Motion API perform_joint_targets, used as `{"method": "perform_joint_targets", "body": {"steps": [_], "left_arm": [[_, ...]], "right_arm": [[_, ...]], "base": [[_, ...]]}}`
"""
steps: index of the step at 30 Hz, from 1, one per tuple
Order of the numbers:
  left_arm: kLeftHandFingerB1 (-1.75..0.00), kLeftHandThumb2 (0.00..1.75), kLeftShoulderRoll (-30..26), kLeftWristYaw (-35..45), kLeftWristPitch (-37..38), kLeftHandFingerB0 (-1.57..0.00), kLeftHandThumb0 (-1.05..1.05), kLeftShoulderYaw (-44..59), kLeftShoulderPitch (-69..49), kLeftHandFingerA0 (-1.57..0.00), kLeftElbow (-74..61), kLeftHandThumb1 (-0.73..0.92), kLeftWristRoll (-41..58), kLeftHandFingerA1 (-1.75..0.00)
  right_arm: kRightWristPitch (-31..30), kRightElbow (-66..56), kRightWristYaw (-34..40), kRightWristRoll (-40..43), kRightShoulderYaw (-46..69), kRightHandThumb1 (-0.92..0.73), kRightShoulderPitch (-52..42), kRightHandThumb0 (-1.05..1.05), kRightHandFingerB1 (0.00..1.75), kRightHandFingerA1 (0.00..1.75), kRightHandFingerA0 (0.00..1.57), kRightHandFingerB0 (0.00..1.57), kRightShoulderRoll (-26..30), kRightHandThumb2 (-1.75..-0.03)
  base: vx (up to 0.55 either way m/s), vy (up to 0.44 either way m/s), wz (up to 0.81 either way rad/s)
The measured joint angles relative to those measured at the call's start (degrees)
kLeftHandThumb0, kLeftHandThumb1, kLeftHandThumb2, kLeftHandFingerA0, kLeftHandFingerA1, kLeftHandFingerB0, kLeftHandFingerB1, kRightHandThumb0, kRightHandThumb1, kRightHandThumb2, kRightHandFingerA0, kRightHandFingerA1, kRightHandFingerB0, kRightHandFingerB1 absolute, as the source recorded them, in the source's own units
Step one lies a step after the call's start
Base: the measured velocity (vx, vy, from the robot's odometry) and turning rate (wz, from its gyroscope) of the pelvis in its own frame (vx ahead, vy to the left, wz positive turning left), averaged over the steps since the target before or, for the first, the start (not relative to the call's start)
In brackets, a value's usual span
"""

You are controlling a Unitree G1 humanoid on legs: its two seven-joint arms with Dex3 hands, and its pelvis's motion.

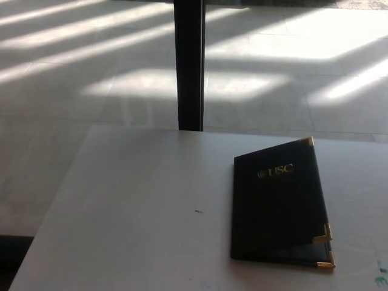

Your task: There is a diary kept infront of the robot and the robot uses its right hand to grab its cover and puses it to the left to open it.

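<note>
- A white table (133, 200) fills the lower half of the frame; its far edge runs across the middle, and its left edge slants down toward the lower left corner.
- The diary (279, 203) lies on the table in the lower right of the frame, dark-covered, with gold "USC" lettering near its top and gold metal corners on its right side.
- Its cover is shut but sits slightly lifted at the lower right, where a thin wedge shows between cover and back.
- A small dark speck (198, 211) marks the tabletop left of the diary, well apart from it.
- Faint green marks (381, 280) show at the table's lower right edge.
- A black post (189, 63) stands upright behind the table, rising from the far edge to the top of the frame, left of centre.
- Beyond lies a pale tiled floor (91, 73), crossed by slanting bands of sunlight and shadow.
- Neither robot hand appears anywhere in the frame, so their fingers cannot be judged.
</note>
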State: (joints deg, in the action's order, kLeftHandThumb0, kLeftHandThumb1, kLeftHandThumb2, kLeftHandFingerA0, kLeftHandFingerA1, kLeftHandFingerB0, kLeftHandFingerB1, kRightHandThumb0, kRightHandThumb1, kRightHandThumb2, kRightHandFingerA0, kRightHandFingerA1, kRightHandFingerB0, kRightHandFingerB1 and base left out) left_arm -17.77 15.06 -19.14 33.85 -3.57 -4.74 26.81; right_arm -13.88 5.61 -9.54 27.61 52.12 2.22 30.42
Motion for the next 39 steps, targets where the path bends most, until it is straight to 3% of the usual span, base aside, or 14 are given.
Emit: {"method": "perform_joint_targets", "body": {"steps": [16, 17, 19, 21, 27, 28, 31, 32, 33, 34, 35, 36, 38, 39], "left_arm": [[-0.40, 0.63, 1.46, 0.36, -2.00, -0.28, -0.69, -0.12, -5.27, -0.29, -3.91, 0.78, 3.08, -0.47], [-0.40, 0.63, 1.43, 0.46, -2.00, -0.28, -0.69, -0.07, -5.47, -0.30, -3.82, 0.79, 3.11, -0.47], [-0.51, 1.03, 1.24, 0.74, -1.98, -0.23, -0.74, 0.31, -6.25, -0.30, -3.59, 0.63, 3.14, -0.58], [-0.51, 1.04, 0.99, 0.94, -1.98, -0.24, -0.72, 0.46, -6.71, -0.33, -3.54, 0.62, 3.14, -0.59], [-0.42, 0.63, 0.49, 1.27, -1.97, -0.39, -0.70, 1.18, -7.56, -0.41, -3.42, 0.77, 3.25, -0.48], [-0.42, 0.63, 0.49, 1.27, -1.97, -0.39, -0.71, 1.34, -7.66, -0.42, -3.42, 0.78, 3.28, -0.49], [-0.42, 0.63, 0.49, 1.28, -1.97, -0.40, -0.72, 1.59, -7.86, -0.42, -3.43, 0.78, 3.28, -0.49], [-0.42, 0.63, 0.49, 1.28, -1.97, -0.41, -0.73, 1.61, -7.88, -0.43, -3.43, 0.77, 3.28, -0.49], [-0.42, 0.63, 0.49, 1.28, -1.97, -0.41, -0.73, 1.66, -7.97, -0.42, -3.43, 0.78, 3.28, -0.49], [-0.42, 0.63, 0.48, 1.28, -1.96, -0.41, -0.72, 1.69, -8.06, -0.42, -3.43, 0.77, 3.26, -0.49], [-0.42, 0.63, 0.48, 1.28, -1.96, -0.43, -0.74, 1.73, -8.12, -0.41, -3.43, 0.76, 3.28, -0.49], [-0.42, 0.63, 0.48, 1.28, -1.96, -0.42, -0.74, 1.77, -8.17, -0.41, -3.43, 0.75, 3.29, -0.50], [-0.42, 0.63, 0.49, 1.37, -1.95, -0.43, -0.75, 1.99, -8.42, -0.42, -3.38, 0.74, 3.37, -0.50], [-0.53, 1.04, 0.49, 1.42, -1.92, -0.34, -0.75, 1.99, -8.42, -0.39, -3.27, 0.60, 3.37, -0.60]], "right_arm": [[-7.20, -9.05, 4.00, 1.70, -19.02, -0.92, 11.78, -0.87, 0.31, 0.43, 0.26, 0.17, -7.28, -0.71], [-7.29, -8.51, 4.20, 1.63, -19.95, -0.51, 11.96, -0.36, 0.48, 0.50, 0.03, 0.01, -8.03, -1.12], [-7.86, -7.09, 4.95, 1.63, -21.79, -0.53, 12.91, -0.36, 0.48, 0.50, 0.03, 0.00, -10.53, -1.13], [-8.59, -5.43, 5.68, 1.54, -23.71, -0.92, 13.15, -0.83, 0.31, 0.45, 0.27, 0.15, -13.11, -0.74], [-9.40, -1.18, 7.26, 0.65, -27.87, -0.92, 13.50, -0.87, 0.31, 0.46, 0.20, 0.13, -18.04, -0.73], [-9.46, -0.86, 7.42, 0.49, -28.56, -0.47, 13.51, -0.37, 0.49, 0.51, 0.03, 0.00, -18.86, -1.10], [-9.87, 0.22, 7.99, 0.35, -30.31, -0.47, 13.74, -0.38, 0.49, 0.51, 0.03, 0.00, -21.82, -1.10], [-10.06, 0.52, 8.13, 0.32, -30.67, -0.77, 13.74, -0.88, 0.36, 0.56, 0.19, 0.00, -22.49, -1.16], [-10.22, 0.72, 8.31, 0.29, -31.02, -0.92, 13.80, -0.88, 0.30, 0.45, 0.15, 0.08, -23.27, -0.72], [-10.26, 0.86, 8.46, 0.25, -31.37, -0.76, 13.93, -0.87, 0.37, 0.53, 0.13, 0.03, -23.98, -1.12], [-10.31, 0.97, 8.66, 0.20, -31.63, -0.92, 14.06, -0.90, 0.29, 0.45, 0.17, 0.07, -24.68, -0.76], [-10.35, 1.03, 8.90, 0.14, -31.74, -0.75, 14.15, -0.89, 0.36, 0.52, 0.11, 0.02, -25.19, -1.14], [-10.43, 1.28, 9.89, 0.03, -31.64, -0.77, 14.38, -0.91, 0.35, 0.52, 0.12, 0.04, -26.78, -1.14], [-10.47, 1.30, 10.25, 0.01, -31.48, -0.92, 14.38, -0.92, 0.27, 0.43, 0.12, 0.05, -27.20, -0.75]], "base": [[0.00, 0.000, 0.00], [0.00, 0.000, 0.00], [0.00, 0.000, 0.00], [0.00, 0.000, 0.00], [0.00, 0.000, 0.00], [0.00, 0.000, 0.00], [0.00, 0.000, 0.00], [0.00, 0.000, 0.00], [0.00, 0.000, 0.00], [0.00, 0.000, 0.00], [0.00, 0.000, 0.00], [0.00, 0.000, 0.00], [0.00, 0.000, 0.00], [0.00, 0.000, 0.00]]}}
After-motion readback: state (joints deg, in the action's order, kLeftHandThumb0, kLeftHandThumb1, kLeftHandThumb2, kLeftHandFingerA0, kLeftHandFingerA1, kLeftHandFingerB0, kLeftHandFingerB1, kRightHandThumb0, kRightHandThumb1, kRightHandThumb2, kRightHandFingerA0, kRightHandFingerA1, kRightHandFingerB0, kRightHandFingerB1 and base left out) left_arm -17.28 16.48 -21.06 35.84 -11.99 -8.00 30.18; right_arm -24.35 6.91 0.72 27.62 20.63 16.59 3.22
